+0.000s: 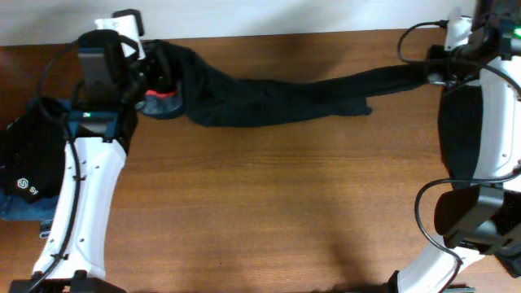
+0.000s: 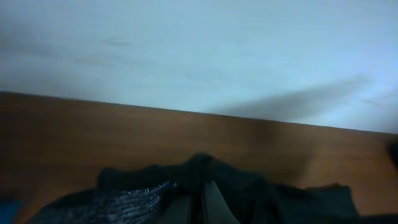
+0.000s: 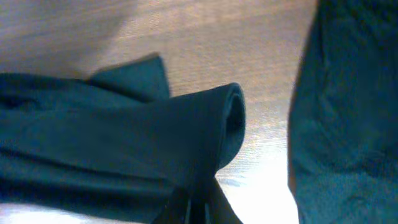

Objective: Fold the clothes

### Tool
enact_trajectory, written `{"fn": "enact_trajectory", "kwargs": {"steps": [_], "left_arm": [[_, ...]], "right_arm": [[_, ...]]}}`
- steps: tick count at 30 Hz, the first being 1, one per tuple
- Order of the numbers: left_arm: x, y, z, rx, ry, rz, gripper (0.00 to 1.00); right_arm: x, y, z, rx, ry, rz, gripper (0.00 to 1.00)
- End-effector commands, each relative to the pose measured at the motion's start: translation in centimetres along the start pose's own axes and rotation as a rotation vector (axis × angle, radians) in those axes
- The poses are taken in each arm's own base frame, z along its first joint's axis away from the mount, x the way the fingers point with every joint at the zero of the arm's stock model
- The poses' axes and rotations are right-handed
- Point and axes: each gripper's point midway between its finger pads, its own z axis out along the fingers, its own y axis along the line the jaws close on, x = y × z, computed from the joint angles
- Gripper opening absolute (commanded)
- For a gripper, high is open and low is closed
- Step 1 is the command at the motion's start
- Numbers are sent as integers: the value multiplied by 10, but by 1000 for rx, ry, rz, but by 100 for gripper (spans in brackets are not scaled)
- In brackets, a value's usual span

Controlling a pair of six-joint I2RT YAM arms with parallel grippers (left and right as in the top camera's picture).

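Here are the black trousers (image 1: 277, 98), strung out along the far edge of the table (image 1: 269, 212) and held at both ends. The left gripper (image 1: 153, 80) has its jaws clamped on the waist end, right by the red-orange and grey waistband (image 1: 163, 103). The right gripper (image 1: 430, 75) has its jaws pinched tight on a leg cuff. This looks like soft, light, limp cloth that will sag and bunch, so the cuffs and waistband are the places to hold. On the left, a heap of black clothing (image 1: 28, 163) sits over blue jeans (image 1: 20, 207). Another dark garment (image 1: 466, 134) lies by the right arm. Both could crowd the sides once folding begins.
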Motion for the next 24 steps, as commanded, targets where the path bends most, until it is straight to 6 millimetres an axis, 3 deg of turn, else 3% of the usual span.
{"fn": "enact_trajectory", "kwargs": {"steps": [1,8,12,13,15,16,18,21,24], "left_arm": [[-17,7,-12,-22,-52,25,1],[-36,33,-20,-64,-117,-8,1],[-34,29,-21,-8,-100,-46,1],[-32,15,-20,72,-87,-129,0],[-30,-32,-20,303,-78,34,1],[-31,-36,-24,326,-93,119,0],[-40,-47,-35,405,-107,49,0],[-52,-100,-72,748,-190,223,0],[-62,-109,-86,811,-251,280,6]], "right_arm": [[0,-5,-9,-4,-14,25,4],[1,-10,-10,0,-15,32,4],[1,-10,-10,0,-15,32,4],[1,-10,-10,0,-15,32,4],[0,-10,-10,1,-17,31,4],[1,-10,-10,0,-14,32,4],[3,-9,-10,0,-6,33,4],[3,-9,-10,0,-8,32,4],[3,-9,-10,0,-7,32,4]]}}
